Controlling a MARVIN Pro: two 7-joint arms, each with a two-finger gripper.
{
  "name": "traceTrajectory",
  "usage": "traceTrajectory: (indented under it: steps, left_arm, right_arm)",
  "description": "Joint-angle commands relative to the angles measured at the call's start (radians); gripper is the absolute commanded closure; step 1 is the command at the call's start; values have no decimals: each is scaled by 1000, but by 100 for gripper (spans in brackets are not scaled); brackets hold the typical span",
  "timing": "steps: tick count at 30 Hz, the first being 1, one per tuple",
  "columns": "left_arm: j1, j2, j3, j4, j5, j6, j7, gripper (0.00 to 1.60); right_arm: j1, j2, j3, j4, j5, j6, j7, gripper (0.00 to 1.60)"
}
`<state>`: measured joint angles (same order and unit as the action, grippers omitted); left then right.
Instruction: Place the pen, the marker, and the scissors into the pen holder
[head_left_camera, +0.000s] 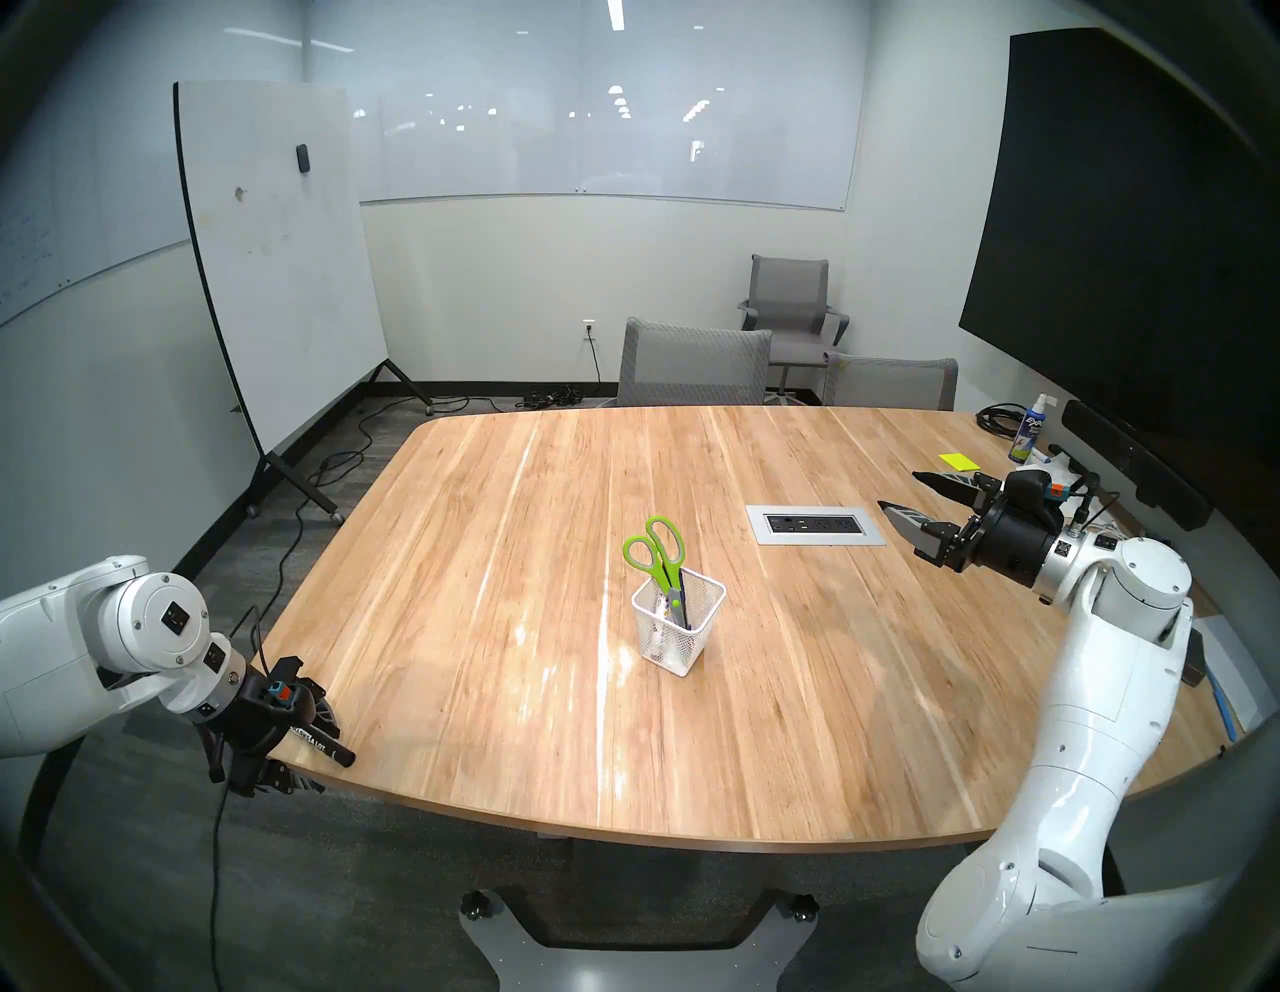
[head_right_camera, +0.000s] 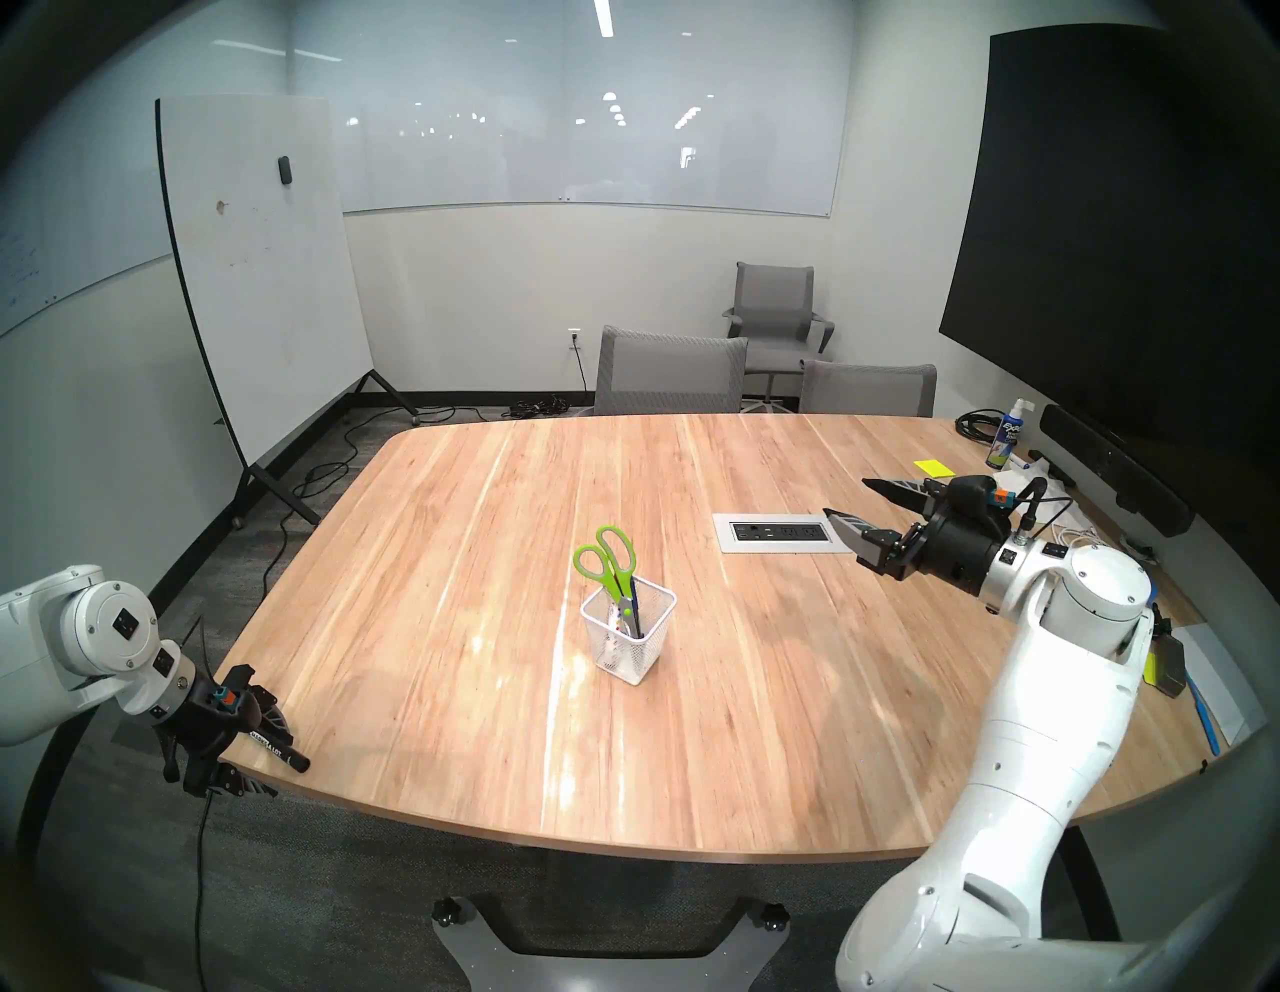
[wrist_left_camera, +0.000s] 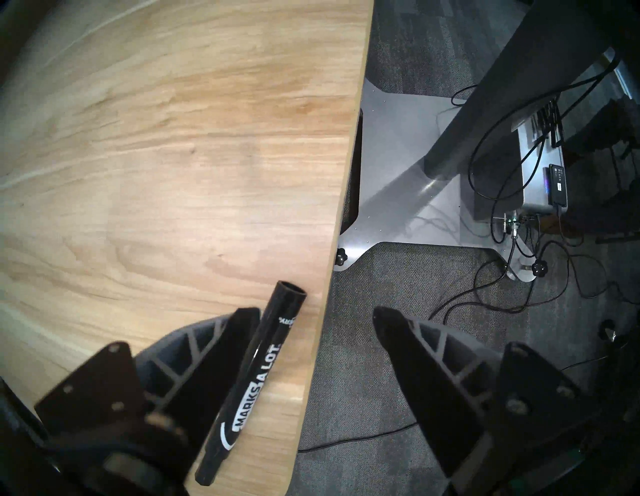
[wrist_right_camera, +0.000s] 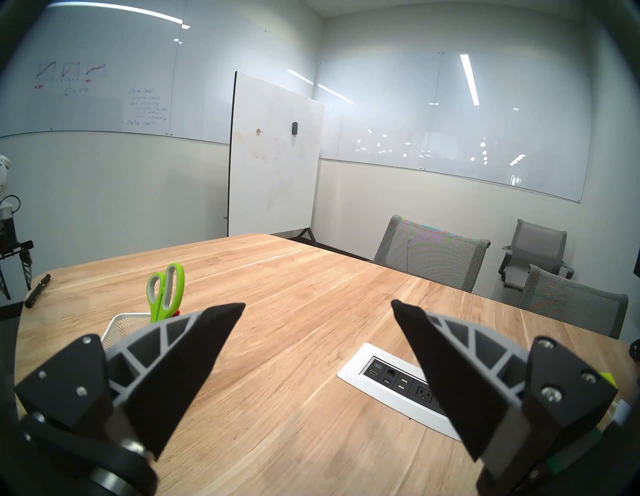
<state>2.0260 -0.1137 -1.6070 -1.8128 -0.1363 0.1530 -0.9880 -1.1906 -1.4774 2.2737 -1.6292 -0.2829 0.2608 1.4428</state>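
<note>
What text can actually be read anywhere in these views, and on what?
"MARKS A LOT" on the black marker lying at the table's edge; its smaller print is too blurred.
"EXPO" on the spray bottle, partly cut off; the rest is too small.
Handwriting on the wall whiteboard: not legible.
Label on the black box by the robot's base: too small.

From my remote seat, the left wrist camera looks down on the wooden table (wrist_left_camera: 145, 145) where its edge runs diagonally. A black marker (wrist_left_camera: 252, 381) lettered "MARKS A LOT" lies on the wood close to that edge. My left gripper (wrist_left_camera: 311, 318) stands spread wide, one finger (wrist_left_camera: 207, 346) over the wood just beside the marker, the other beyond the edge above grey carpet (wrist_left_camera: 398, 284), cables and a silver base plate (wrist_left_camera: 391, 145).
</note>
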Motion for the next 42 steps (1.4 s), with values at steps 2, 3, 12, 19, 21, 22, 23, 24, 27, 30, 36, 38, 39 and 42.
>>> traceTrajectory:
  steps: [2, 3, 12, 19, 21, 22, 23, 24, 27, 30, 36, 38, 39, 42]
  left_arm:
    - [75, -26, -87, -5, 11, -47, 29, 30]
    - [84, -33, -99, -4, 15, -51, 31, 31]
    - [180, -118, -231, -25, 81, -80, 14, 89]
    - [265, -216, -349, -66, 152, -98, -16, 83]
    - [285, -240, -380, -79, 169, -102, -24, 33]
    - [292, -253, -393, -86, 176, -103, -31, 23]
    - [300, -262, -406, -93, 184, -103, -37, 10]
    - [307, -272, -419, -100, 189, -102, -45, 7]
    - [320, -291, -440, -112, 203, -107, -53, 0]
    - [327, -301, -447, -122, 210, -109, -60, 0]
    - [316, -288, -424, -120, 211, -99, -76, 0]
    - [305, -277, -411, -116, 207, -96, -79, 0]
    - [293, -268, -401, -111, 203, -93, -79, 0]
    - [268, -245, -380, -96, 191, -93, -83, 0]
  right_arm:
    - [14, -1, -2, -14, 9, 0, 2, 0]
    - [14, -1, -1, -14, 9, 0, 2, 0]
    - [14, -1, -1, -15, 9, 1, 2, 0]
    - [14, -2, -1, -15, 10, 1, 2, 0]
    - [14, -2, -1, -15, 10, 1, 2, 0]
    - [14, -2, -1, -15, 10, 1, 2, 0]
    - [14, -2, -1, -15, 10, 1, 2, 0]
    - [14, -2, -1, -15, 10, 1, 2, 0]
    - [14, -2, -1, -16, 10, 1, 2, 0]
    - [14, -2, -1, -16, 10, 1, 2, 0]
    - [14, -2, -1, -16, 10, 1, 2, 0]
    - [14, -2, -1, -16, 10, 1, 2, 0]
    - [14, -2, -1, -16, 10, 1, 2, 0]
    - [14, -2, -1, -16, 10, 1, 2, 0]
